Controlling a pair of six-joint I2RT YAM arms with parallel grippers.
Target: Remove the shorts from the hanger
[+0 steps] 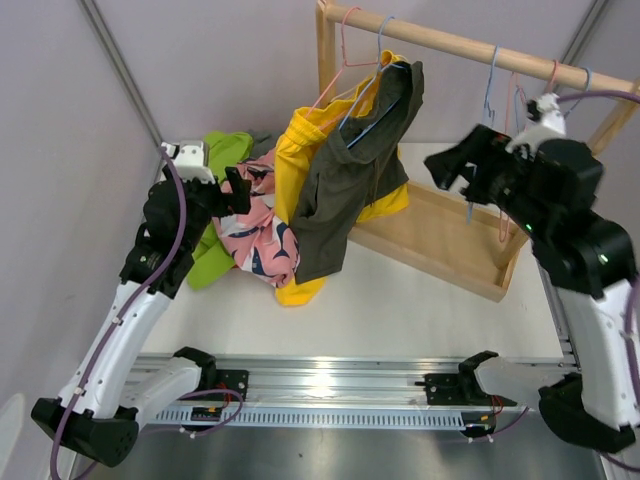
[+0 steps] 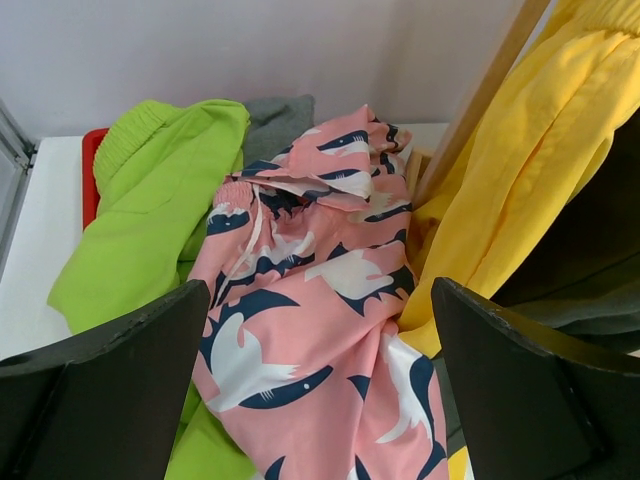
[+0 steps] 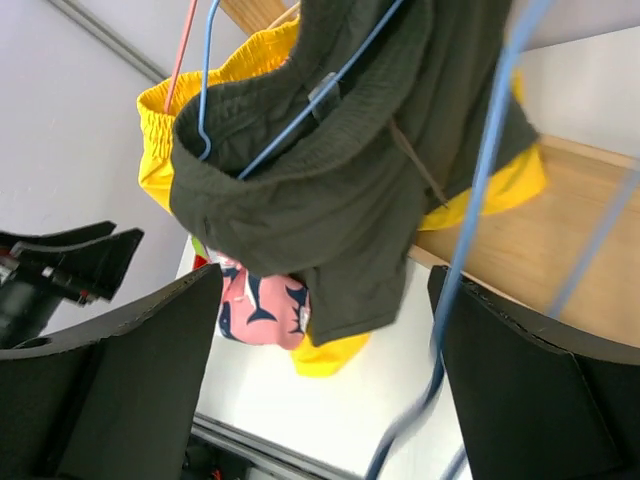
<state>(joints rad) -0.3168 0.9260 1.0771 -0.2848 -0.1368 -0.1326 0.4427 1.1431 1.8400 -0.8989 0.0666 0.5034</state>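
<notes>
Left end effector [image 2: 320, 300] wide (empty) by pink shorts [image 2: 290, 250]; right end effector [image 3: 325, 280] wide, facing olive shorts [image 3: 330, 200].

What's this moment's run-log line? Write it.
left fingers open at pink shorts; right fingers open; olive shorts, yellow shorts hung; lime shorts, grey shorts down

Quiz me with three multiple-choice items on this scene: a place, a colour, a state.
1. Where are the pink shorts? A on the rail; B between the lime shorts and yellow shorts; C on the rack's base.
2. The hanger through the olive shorts is: A pink; B white; C blue.
3. The left pincer is: A open, empty; B shut on cloth; C shut on a hanger.
Answers: 1 B, crumpled beside the lime ones; 2 C, blue wire runs through the waistband; 3 A, fingers wide apart, gripping nothing.
</notes>
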